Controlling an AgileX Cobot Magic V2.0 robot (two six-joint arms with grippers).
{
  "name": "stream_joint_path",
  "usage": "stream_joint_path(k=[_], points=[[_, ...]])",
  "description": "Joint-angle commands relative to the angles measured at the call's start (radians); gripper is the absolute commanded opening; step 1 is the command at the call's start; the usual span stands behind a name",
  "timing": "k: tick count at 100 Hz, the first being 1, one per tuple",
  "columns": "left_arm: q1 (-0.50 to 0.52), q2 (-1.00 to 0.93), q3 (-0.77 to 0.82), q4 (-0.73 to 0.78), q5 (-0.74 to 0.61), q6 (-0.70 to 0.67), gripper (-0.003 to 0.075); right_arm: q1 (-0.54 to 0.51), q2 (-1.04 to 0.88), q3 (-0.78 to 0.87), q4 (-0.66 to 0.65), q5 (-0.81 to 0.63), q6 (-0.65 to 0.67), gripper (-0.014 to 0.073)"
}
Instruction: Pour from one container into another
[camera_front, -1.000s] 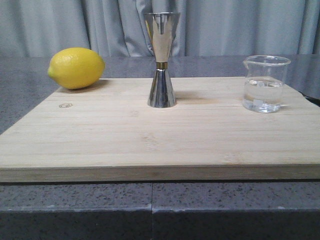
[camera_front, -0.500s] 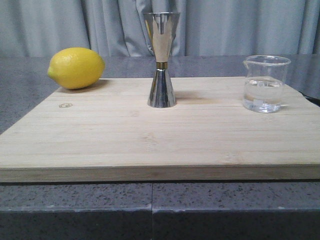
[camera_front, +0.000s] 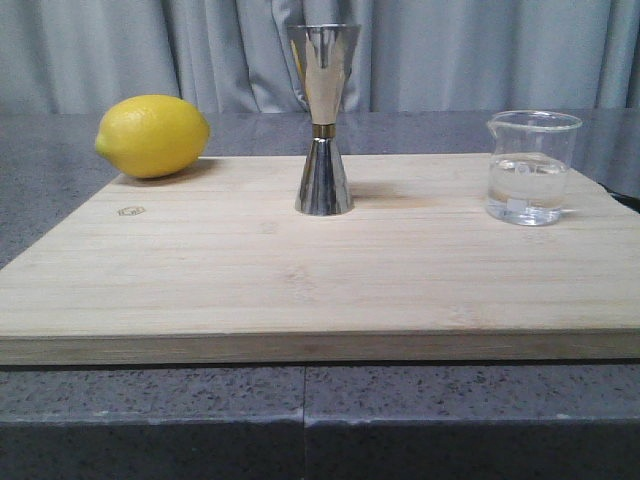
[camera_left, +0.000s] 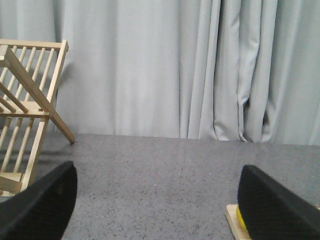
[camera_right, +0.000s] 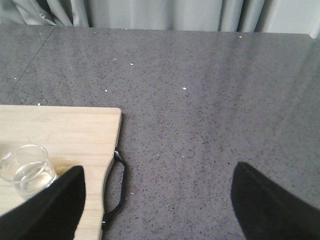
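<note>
The clear glass beaker (camera_front: 530, 166), with some clear liquid in it, stands at the right end of the wooden board (camera_front: 300, 270). The steel hourglass jigger (camera_front: 323, 120) with its gold waist band stands upright at the board's middle back. Neither arm shows in the front view. My right gripper (camera_right: 157, 197) is open over bare counter, just beside the board's right end, with the beaker (camera_right: 27, 170) close to one finger. My left gripper (camera_left: 157, 202) is open above grey counter left of the board, holding nothing.
A yellow lemon (camera_front: 153, 135) lies at the board's back left corner. A black loop handle (camera_right: 116, 190) hangs off the board's right end. A wooden rack (camera_left: 27, 115) stands on the counter far left. Grey curtains close the back.
</note>
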Motion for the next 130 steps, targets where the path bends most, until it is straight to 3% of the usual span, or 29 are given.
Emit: stream_joint_path(k=[1, 16, 42, 84, 99, 130], points=[[0.001, 0.048, -0.049, -0.011, -0.03, -0.002, 0.0608, 0.0, 0.011, -0.053, 0.0, -0.034, -0.005, 0.0544], [-0.001, 0.152, -0.126, -0.013, 0.09, 0.016, 0.0608, 0.0, 0.017, -0.088, 0.009, 0.026, -0.005, 0.0544], [-0.076, 0.377, -0.254, -0.274, 0.293, 0.356, 0.0608, 0.0, 0.133, -0.17, 0.043, 0.135, -0.044, 0.0544], [-0.317, 0.685, -0.264, -0.782, 0.252, 0.976, 0.0608, 0.002, 0.297, -0.185, 0.143, 0.119, -0.134, 0.0544], [-0.36, 0.787, -0.277, -0.979, 0.248, 1.16, 0.0608, 0.002, 0.309, -0.185, 0.147, 0.118, -0.136, 0.0544], [-0.311, 0.979, -0.432, -1.004, 0.444, 1.27, 0.0608, 0.002, 0.309, -0.185, 0.147, 0.114, -0.142, 0.0544]])
